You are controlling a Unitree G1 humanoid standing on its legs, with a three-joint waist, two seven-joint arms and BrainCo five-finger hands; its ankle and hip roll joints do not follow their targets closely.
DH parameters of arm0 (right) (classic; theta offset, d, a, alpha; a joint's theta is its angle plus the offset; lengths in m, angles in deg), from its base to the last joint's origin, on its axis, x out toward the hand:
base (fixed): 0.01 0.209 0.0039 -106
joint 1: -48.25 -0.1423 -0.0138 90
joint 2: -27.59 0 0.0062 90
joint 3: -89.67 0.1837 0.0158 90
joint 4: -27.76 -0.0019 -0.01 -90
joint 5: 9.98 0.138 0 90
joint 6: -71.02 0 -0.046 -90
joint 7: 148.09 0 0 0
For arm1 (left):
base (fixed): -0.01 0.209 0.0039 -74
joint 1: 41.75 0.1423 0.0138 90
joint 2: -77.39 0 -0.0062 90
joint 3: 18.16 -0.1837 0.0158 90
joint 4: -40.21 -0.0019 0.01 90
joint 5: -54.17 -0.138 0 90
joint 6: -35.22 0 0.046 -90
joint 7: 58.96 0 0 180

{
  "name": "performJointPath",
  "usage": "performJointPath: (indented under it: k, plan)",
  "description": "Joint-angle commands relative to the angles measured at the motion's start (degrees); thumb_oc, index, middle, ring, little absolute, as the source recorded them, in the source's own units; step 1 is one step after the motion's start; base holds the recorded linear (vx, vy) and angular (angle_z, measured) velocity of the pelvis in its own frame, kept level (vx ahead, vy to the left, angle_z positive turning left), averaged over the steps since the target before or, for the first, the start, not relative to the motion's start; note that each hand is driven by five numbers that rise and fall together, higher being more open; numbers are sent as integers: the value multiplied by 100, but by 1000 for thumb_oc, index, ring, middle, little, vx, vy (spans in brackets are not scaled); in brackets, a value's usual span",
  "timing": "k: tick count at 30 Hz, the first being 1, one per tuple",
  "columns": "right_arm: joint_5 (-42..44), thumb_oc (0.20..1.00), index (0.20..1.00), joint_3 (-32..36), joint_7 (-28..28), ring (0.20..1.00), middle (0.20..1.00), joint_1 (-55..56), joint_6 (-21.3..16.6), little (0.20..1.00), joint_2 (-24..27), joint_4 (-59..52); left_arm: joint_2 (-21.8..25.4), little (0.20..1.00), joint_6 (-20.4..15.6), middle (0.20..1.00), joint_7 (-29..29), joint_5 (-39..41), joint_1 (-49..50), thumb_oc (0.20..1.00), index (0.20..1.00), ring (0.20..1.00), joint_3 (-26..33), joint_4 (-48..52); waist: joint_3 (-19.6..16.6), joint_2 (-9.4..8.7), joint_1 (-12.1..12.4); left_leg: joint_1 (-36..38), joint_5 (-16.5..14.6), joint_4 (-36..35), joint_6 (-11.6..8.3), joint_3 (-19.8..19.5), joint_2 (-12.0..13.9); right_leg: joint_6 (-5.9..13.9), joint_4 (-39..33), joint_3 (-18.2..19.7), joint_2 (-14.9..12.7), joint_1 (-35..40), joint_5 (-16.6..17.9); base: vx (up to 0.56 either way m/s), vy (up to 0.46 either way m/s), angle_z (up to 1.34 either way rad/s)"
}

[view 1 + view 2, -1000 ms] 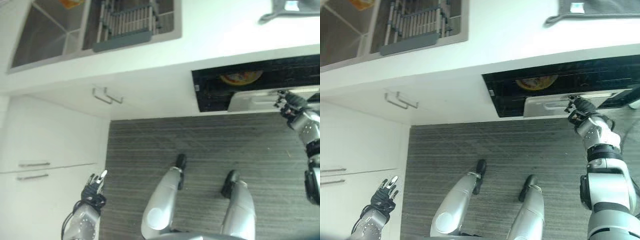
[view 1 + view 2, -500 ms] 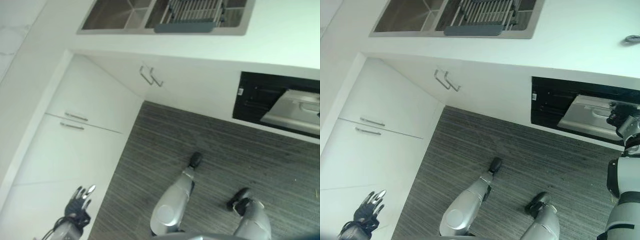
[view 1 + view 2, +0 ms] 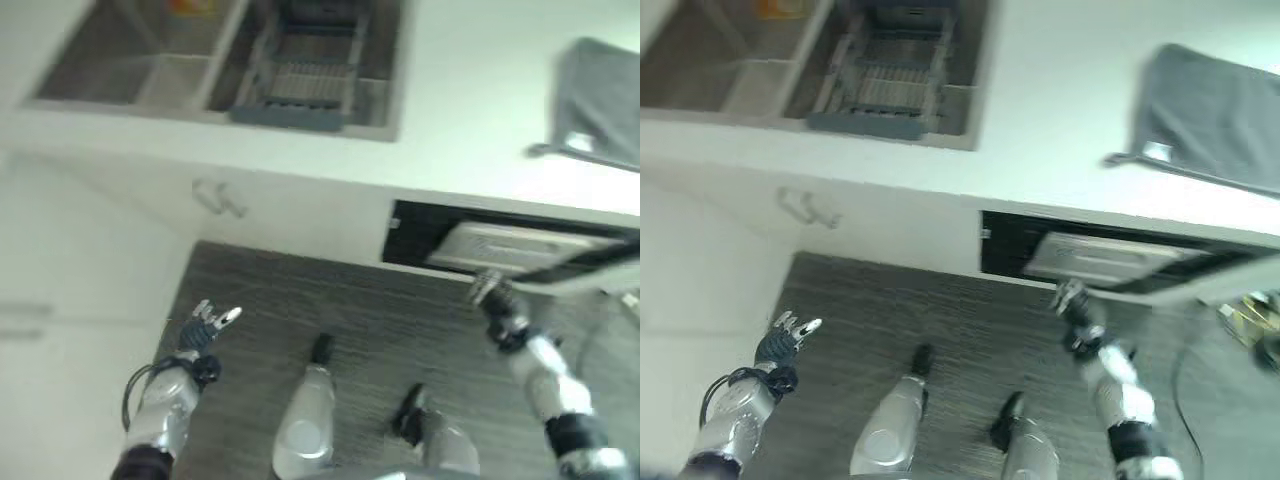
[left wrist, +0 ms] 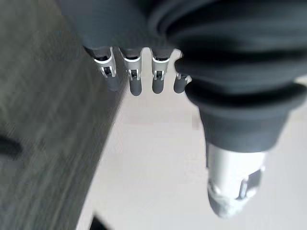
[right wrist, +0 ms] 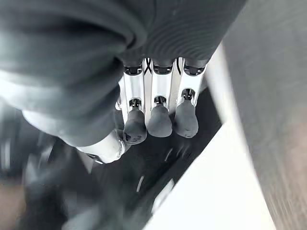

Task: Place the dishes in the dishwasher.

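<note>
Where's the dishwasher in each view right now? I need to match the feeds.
Left eye view: dishwasher right of centre, under the counter, door ajar.
Right eye view: same spot, right of centre.
Right wrist view: its dark opening lies just past that hand.
Left wrist view: faces the floor and a white cabinet front instead.
Shared landmark: the right hand, just before the door.
</note>
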Motion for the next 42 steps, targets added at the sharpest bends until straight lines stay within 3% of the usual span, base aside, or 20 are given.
performJointPath:
  k: [1, 5, 6, 7, 8, 10, 11, 12, 14, 16, 18, 19, 21, 22, 24, 28, 33, 36, 42]
  plan:
    - [-361, 200, 200, 101, 387, 200, 200, -459, -491, 200, 472, 207, 21, 1000, -159, 1000, -549, 399, 386, 1000, 1000, 1000, 121, -194, -183, 131, 103, 149, -136, -88, 8, -205, 370, 339, 235, 520, -329, 627, -398, 10, -65, -135]
    - [-960, 200, 200, -330, 430, 200, 200, -128, -194, 200, 260, 481, -475, 1000, 12, 1000, -680, 728, 440, 1000, 1000, 1000, 123, -1144, -395, 137, -205, 670, -110, -190, -86, -80, 685, 125, 237, 766, -38, 751, -453, 113, -119, -73]
    - [-1265, 200, 200, -448, 491, 200, 200, -115, -150, 200, 255, 702, -636, 1000, 59, 1000, -609, 1013, 482, 1000, 1000, 1000, 176, -1353, -452, 158, -240, 820, 36, -433, -141, -34, 800, 70, 112, 789, 58, 811, -429, 11, -114, -28]
    - [-2072, 200, 200, -559, 638, 200, 200, -145, -378, 200, 271, 1652, -917, 1000, 194, 1000, 12, 1261, 428, 1000, 1000, 1000, 285, -1867, -547, 211, -286, 707, 716, -815, -299, 293, 1036, -13, -312, 690, 210, 1003, -271, -103, -118, 1]
    - [-2253, 200, 200, -536, 621, 200, 200, -108, -520, 200, 271, 1950, -929, 1000, 255, 1000, 184, 1115, 350, 1000, 1000, 1000, 205, -2007, -550, 189, -330, 523, 754, -556, -305, 605, 1038, -39, -488, 546, 184, 1130, -213, -238, -156, 33]
    - [-2364, 200, 200, -537, 460, 200, 200, -135, -619, 200, 245, 2478, -1002, 1000, 271, 1000, 558, 1002, 184, 1000, 1000, 1000, 11, -2167, -593, 30, -433, 494, 114, 82, -104, 1113, 752, 8, -761, 314, -55, 1165, -12, -252, -146, 105]
    - [-2405, 200, 200, -496, 422, 200, 200, -170, -549, 200, 276, 2760, -1108, 1000, 244, 1000, 753, 1040, 156, 1000, 1000, 1000, -108, -2111, -621, -75, -438, 562, -396, 696, 47, 1345, 348, 67, -986, 151, -200, 1197, 172, -300, -92, 164]
    - [-2339, 200, 200, -409, 419, 200, 200, -159, -539, 200, 295, 2980, -1158, 1000, 330, 1000, 737, 819, 151, 1000, 1000, 1000, -199, -2087, -631, -96, -417, 520, -493, 1138, 11, 1440, 191, 86, -1154, -28, -193, 1278, 303, -361, 4, 144]
    - [-2063, 200, 200, -256, 499, 200, 200, -134, -450, 200, 229, 3571, -1073, 1000, 289, 1000, 1328, 309, 156, 1000, 1000, 1000, -288, -2497, -730, -50, -447, 1209, -653, -56, 79, 1781, 90, 250, -1182, -364, -226, 1307, 455, -201, 217, 122]
    - [-2141, 228, 228, -107, 593, 228, 228, -154, -392, 228, 190, 3832, -884, 1000, -123, 1000, 1968, 23, 321, 1000, 1000, 1000, -273, -3161, -767, 29, -401, 1698, -600, -915, 225, 1606, -160, 433, -1096, -350, -317, 1228, 673, -69, 374, 131]
    - [-2087, 815, 815, -43, 651, 815, 815, -183, -347, 815, 44, 3974, -772, 1000, -65, 1000, 2130, -142, 375, 1000, 1000, 1000, -235, -3400, -786, 42, -387, 1918, -561, -1303, 394, 1521, -327, 448, -679, -245, -342, 1111, 678, -39, 335, 9]
    - [-2027, 1000, 1000, -31, 662, 1000, 1000, -182, -337, 1000, -4, 4033, -741, 1000, -67, 1000, 2121, -188, 359, 1000, 1000, 1000, -248, -3468, -794, 63, -408, 2017, -560, -1458, 453, 1457, -386, 438, -376, -200, -367, 982, 747, 9, 210, -3]
    - [-2021, 1000, 1000, 0, 562, 1000, 1000, -125, -322, 1000, -131, 4121, -674, 1000, -1, 1000, 1946, -349, 230, 1000, 1000, 1000, -390, -3531, -853, 115, -620, 2065, -531, -1663, 546, 1312, -412, 395, -210, 324, -180, 706, 723, -32, 120, 34]
    - [-1945, 1000, 1000, -26, 377, 1000, 1000, -108, -329, 1000, -206, 4373, -662, 1000, 148, 1000, 1807, -53, -70, 1000, 1000, 1000, -476, -3803, -892, 141, -825, 2040, -575, -1626, 650, 1058, -489, 350, -457, 896, 11, 629, 619, -23, 10, 73]
    - [-2246, 1000, 1000, 36, 296, 1000, 1000, -9, -14, 1000, -241, 4401, -755, 1000, 162, 1000, 1755, 20, -33, 1000, 1000, 1000, -304, -3983, -979, 100, -828, 2066, -619, -1512, 639, 1160, -502, 398, -1034, 886, -42, 1004, 620, 62, -65, 81]
    - [-2438, 1000, 1000, 25, 261, 1000, 1000, 100, 151, 1000, -281, 4582, -901, 1000, 139, 1000, 1746, 16, 18, 1000, 1000, 1000, -169, -4202, -1136, 21, -769, 2161, -641, -1536, 580, 1207, -480, 428, -1482, 811, 9, 1349, 650, 84, -92, 8]
    - [-2667, 1000, 1000, -38, 379, 1000, 1000, 180, 231, 1000, -306, 4678, -930, 1000, 195, 1000, 1724, -324, 135, 1000, 1000, 1000, 10, -4467, -1288, -57, -755, 2278, -690, -1556, 527, 1253, -418, 382, -1609, 778, 124, 1539, 595, 71, -146, 12]
    - [-2840, 1000, 1000, -4, 384, 1000, 1000, 123, 287, 1000, -230, 4788, -981, 1000, 264, 1000, 1867, 155, 174, 1000, 1000, 1000, 155, -4522, -1349, -46, -751, 2411, -708, -1640, 507, 1215, -380, 318, -1741, 809, 241, 1694, 567, 46, -124, -6]
    - [-2874, 1000, 1000, -77, 337, 1000, 1000, 77, 421, 1000, -192, 4813, -997, 1000, 132, 1000, 1725, 84, 185, 1000, 1000, 1000, 163, -4432, -1409, -15, -734, 2506, -686, -1674, 429, 1190, -318, 261, -1804, 781, 314, 1841, 520, 23, -71, -3]
